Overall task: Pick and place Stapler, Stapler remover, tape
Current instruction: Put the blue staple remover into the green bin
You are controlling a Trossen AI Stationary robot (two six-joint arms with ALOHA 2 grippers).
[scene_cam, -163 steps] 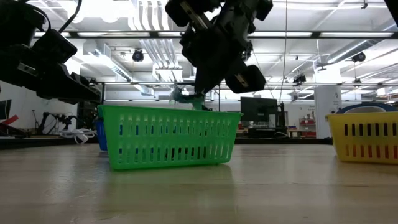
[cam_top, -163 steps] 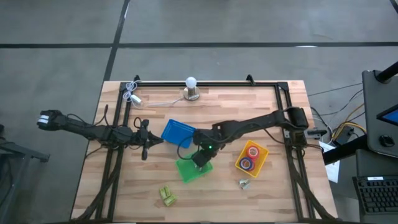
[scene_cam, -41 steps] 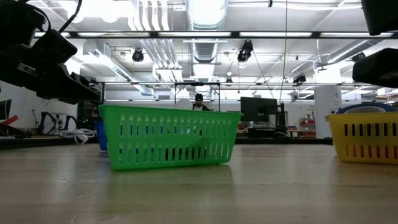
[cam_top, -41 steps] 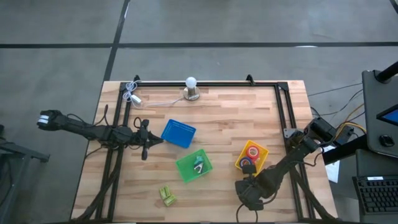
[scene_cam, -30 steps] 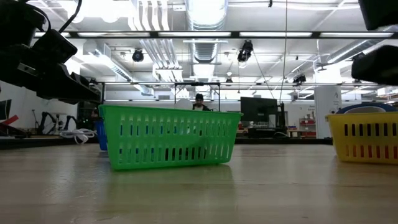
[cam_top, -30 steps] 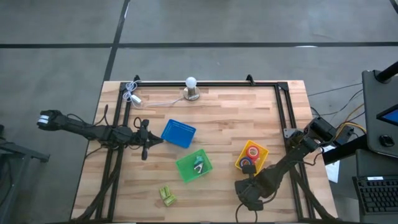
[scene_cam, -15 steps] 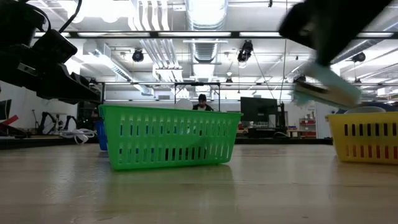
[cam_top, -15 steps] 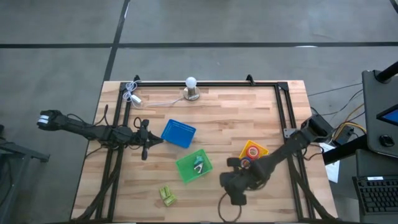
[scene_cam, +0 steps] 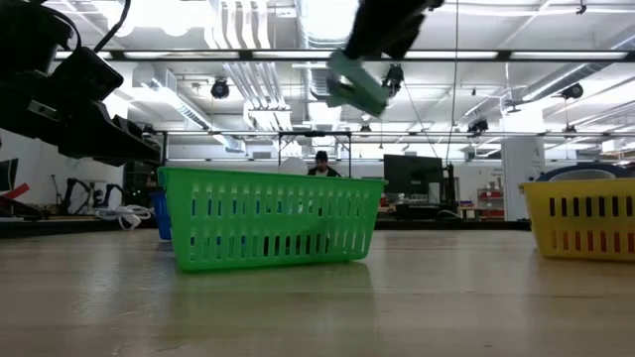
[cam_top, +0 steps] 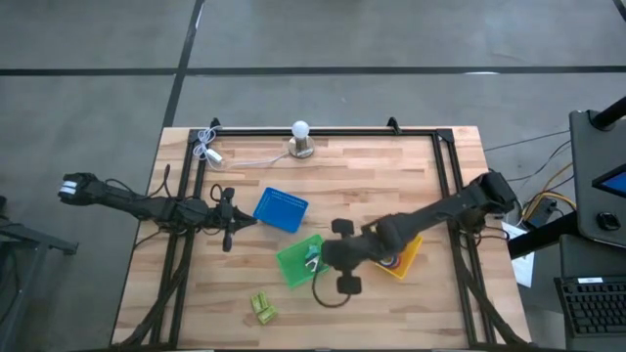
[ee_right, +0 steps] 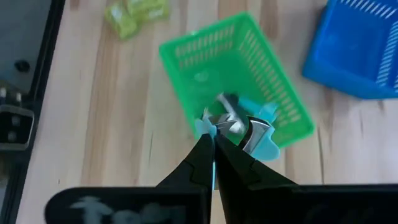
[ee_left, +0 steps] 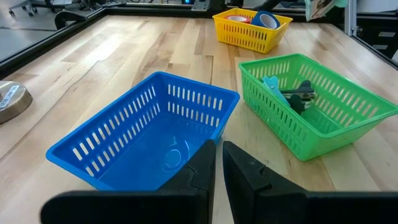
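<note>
My right gripper [cam_top: 328,256] hangs over the green basket [cam_top: 293,264], shut on a pale teal staple remover [ee_right: 235,126] that shows high above the basket's rim in the low view [scene_cam: 355,84]. Another teal and dark remover [ee_left: 292,92] lies inside the basket. Two small yellow-green staplers [cam_top: 261,307] lie on the table near its near edge. The tape rolls [ee_left: 252,20], red and blue, sit in the yellow basket [ee_left: 249,37]. My left gripper [cam_top: 230,220] waits shut beside the blue basket [cam_top: 281,209]. My right gripper pinches the teal staple remover between its two fingers [ee_right: 208,149], coming from above and pointing down. Its teal wings [ee_right: 262,134] and metal claws stick out beyond the fingertips, which cover the exact spot. It is lifted clear, above the green basket [ee_right: 186,56].
The blue basket [ee_left: 124,149] stands empty next to the green one. A lamp bulb on a round base [cam_top: 300,137] and its white cord [cam_top: 210,147] lie at the far edge. Black frame rails run along the left, right and far sides. My right arm crosses over the yellow basket [cam_top: 403,262].
My right gripper has risen from the near right part of the table with the staple remover and swung toward the table's left and a little toward its far edge, ending above the green basket. The remover has been lifted clear of the table and carried along.
</note>
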